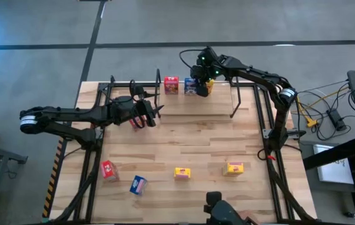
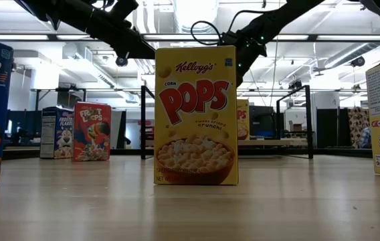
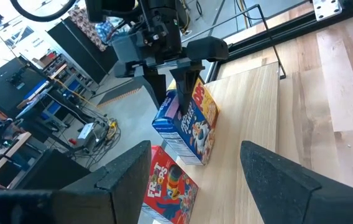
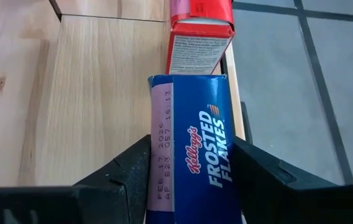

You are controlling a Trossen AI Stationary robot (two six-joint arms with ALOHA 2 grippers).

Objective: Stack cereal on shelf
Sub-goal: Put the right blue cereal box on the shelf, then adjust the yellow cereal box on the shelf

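The shelf stands at the table's far side. On its board, from left to right, stand a red cereal box, a blue one and a yellow one. My right gripper is over the blue box and shut on it; the red box shows beyond. My left gripper hovers open near the shelf's left end, holding nothing. It faces along the board toward the red box and the blue box. My right gripper pinches the blue box between its two fingers, one on each of two opposite sides, at the box's upper end. The fingers slant down from above and from the table's right. The box stands upright with its bottom on the shelf board.
On the near part of the table stand loose boxes: red, blue, yellow and yellow. Something red shows under my left gripper. Black frame posts rise at the shelf's ends. Cables lie right of the table.
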